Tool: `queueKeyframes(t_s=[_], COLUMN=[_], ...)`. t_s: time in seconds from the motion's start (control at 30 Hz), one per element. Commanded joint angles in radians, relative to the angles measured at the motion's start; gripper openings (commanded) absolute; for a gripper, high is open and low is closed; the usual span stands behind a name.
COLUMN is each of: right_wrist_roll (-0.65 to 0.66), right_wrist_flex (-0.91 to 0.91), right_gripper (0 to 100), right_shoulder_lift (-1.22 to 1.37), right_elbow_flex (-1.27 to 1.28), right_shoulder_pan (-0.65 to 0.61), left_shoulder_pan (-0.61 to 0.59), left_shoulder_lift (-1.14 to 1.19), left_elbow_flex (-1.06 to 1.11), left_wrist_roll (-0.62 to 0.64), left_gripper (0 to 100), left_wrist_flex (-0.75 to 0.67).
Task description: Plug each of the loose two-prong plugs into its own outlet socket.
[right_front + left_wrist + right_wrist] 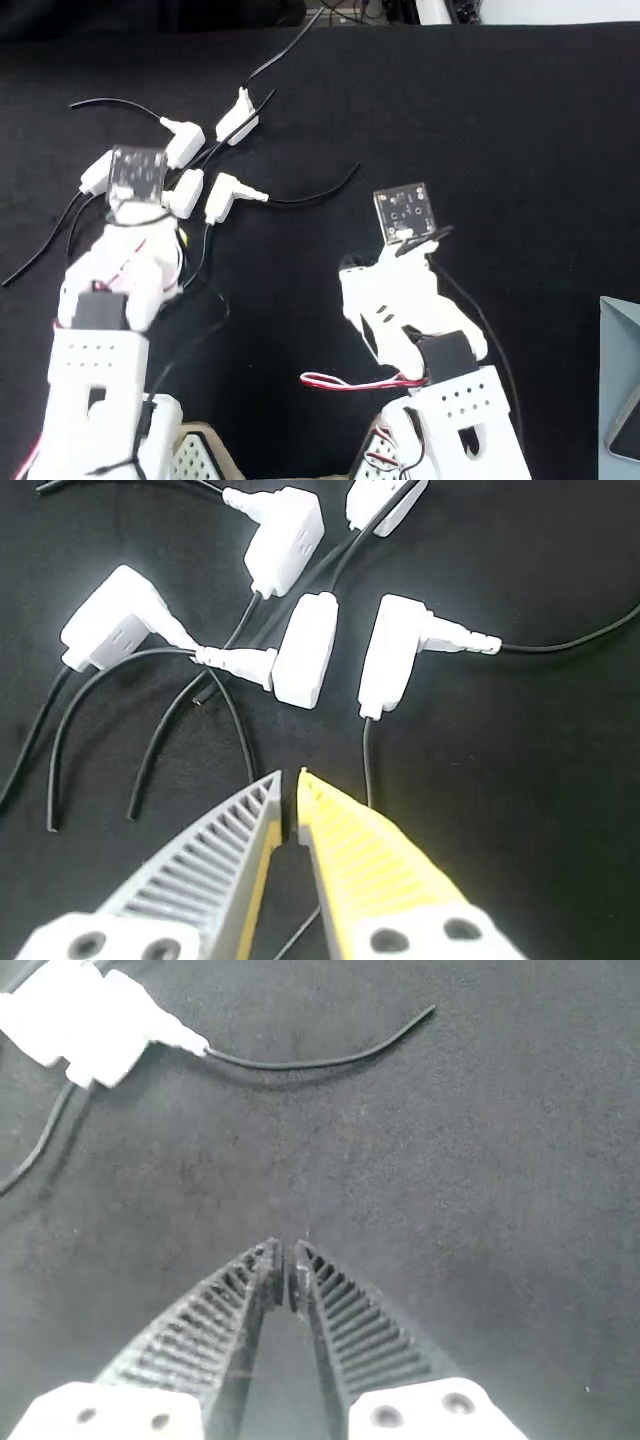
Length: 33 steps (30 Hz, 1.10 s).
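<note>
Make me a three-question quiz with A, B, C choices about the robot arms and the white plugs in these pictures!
1. Where do the white plugs lie?
A. just ahead of the left gripper
B. behind the right arm's base
C. stacked in a box

2. The left gripper's fingers are:
A. both black
B. grey and yellow
C. red and blue

3. The right gripper is:
A. wide open
B. clamped on a cord
C. shut and empty

Answers:
1 A, the left wrist view shows them just past its fingertips.
2 B, one finger is grey and the other yellow.
3 C, its black fingertips meet with nothing between them.
</note>
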Motion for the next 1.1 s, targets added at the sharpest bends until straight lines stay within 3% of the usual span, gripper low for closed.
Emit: queueKeyframes(t_s=[0.0, 0.47, 0.8, 1.07], right_wrist_roll=[-0.051, -0.041, 0.032, 0.028], right_wrist_flex=[-0.020, 0.021, 0.015, 0.020], right_gripper=[1.3, 1.5, 1.5, 1.5], right_shoulder_lift=[-0.082, -0.654, -0.657, -0.656], right_elbow_flex=[-0.005, 0.193, 0.259, 0.443], right_shoulder_pan=[0.015, 0.011, 0.009, 0.011], left_shoulder_pan=[0.015, 0.015, 0.024, 0.062], left_shoulder_lift=[-0.153, -0.537, -0.781, -0.807], left_elbow_flex=[0.096, 0.441, 0.650, 0.645], left_wrist_roll=[0.051, 0.057, 0.055, 0.057], left_gripper=[4, 4, 4, 4], left_wrist_flex=[-0.028, -0.124, -0.112, 0.029])
